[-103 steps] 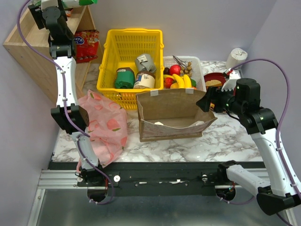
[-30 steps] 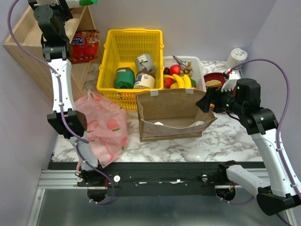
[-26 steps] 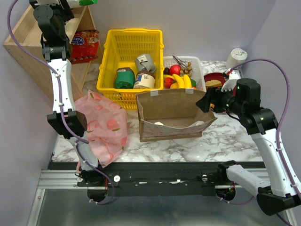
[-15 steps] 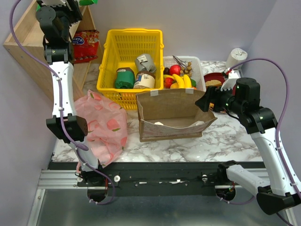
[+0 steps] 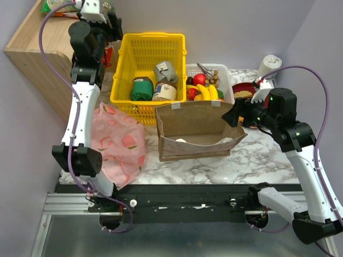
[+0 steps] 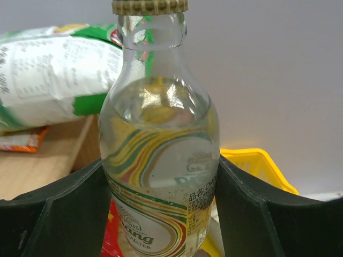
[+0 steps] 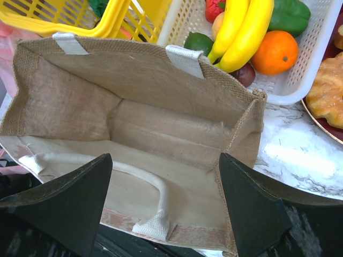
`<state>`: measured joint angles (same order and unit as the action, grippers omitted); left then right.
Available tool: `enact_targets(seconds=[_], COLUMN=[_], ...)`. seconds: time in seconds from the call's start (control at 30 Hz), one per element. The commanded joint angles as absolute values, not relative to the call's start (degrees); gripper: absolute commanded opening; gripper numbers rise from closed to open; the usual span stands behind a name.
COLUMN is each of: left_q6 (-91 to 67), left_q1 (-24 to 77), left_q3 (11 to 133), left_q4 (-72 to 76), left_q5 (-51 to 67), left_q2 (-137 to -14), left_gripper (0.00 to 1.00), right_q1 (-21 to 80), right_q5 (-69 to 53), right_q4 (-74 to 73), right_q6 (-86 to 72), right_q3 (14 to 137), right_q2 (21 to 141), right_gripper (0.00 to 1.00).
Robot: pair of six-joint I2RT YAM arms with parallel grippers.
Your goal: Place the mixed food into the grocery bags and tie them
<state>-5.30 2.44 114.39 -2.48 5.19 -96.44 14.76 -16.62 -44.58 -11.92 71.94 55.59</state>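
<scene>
Three lilac walls point(image 5: 241, 27) enclose a marble-patterned tabletop point(image 5: 252, 158) bearing a brown bag point(image 5: 198, 120).

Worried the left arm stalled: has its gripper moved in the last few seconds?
Yes. The left gripper, holding a glass bottle, has swung right, from above the wooden shelf to beside the far-left corner of the yellow basket.

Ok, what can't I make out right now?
Glass bottle: base cut off at the left wrist view's bottom edge.
Green crisp packet: same view, partly behind the bottle, cut by left edge.
Pink plastic bag: top view, left arm covers its left edge.
Brown jute bag: right wrist view, right gripper hides parts of its near edge and right side.
</scene>
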Motion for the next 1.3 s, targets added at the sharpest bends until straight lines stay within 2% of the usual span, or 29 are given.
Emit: enact_targets(seconds=[0.0, 0.33, 0.5, 0.7, 0.9, 1.1, 1.2, 1.23, 1.27], left_q6=[-5.09, -11.87, -12.74, -9.94, -8.44, -5.72, -4.04, -4.3, -4.48], left_q1=[8.95, 20.37, 34.34, 49.01, 53.7, 53.79, 53.88, 53.79, 53.79], left_q3=[104.09, 79.22, 69.8, 62.67, 57.84, 50.81, 48.26, 47.64, 47.55], left_q4=[13.42, 18.72, 20.91, 25.03, 32.94, 40.84, 43.41, 43.94, 44.38], left_q5=[2.91, 2.28, 2.55, 2.46, 6.15, 6.51, 5.89, 6.41, 6.68], left_q2=[-82.83, -66.19, -61.18, -64.23, -71.27, -75.31, -77.6, -79.35, -80.41], left_gripper=[0.0, 0.0, 0.0, 0.0, 0.0, 0.0, 0.0, 0.0, 0.0], right_q1=[14.41, 14.5, 14.5, 14.5, 14.5, 14.5, 14.5, 14.5, 14.41], right_q5=[-17.32, -9.95, -5.63, -5.27, -4.04, -1.85, -1.58, -1.58, -1.58], right_q4=[-43.42, -46.84, -49.04, -47.55, -46.5, -46.49, -46.58, -46.58, -46.67], right_q6=[-11.78, -10.37, -10.63, -10.9, -11.43, -10.99, -11.07, -11.07, -10.99], right_q3=[71.72, 72.6, 71.54, 68.12, 65.66, 64.51, 64.25, 64.25, 64.25], right_q2=[54.41, 53.0, 54.13, 54.23, 54.32, 54.93, 55.28, 55.37, 55.37], right_gripper=[0.89, 0.89, 0.88, 0.84, 0.79, 0.68, 0.57, 0.49, 0.45])
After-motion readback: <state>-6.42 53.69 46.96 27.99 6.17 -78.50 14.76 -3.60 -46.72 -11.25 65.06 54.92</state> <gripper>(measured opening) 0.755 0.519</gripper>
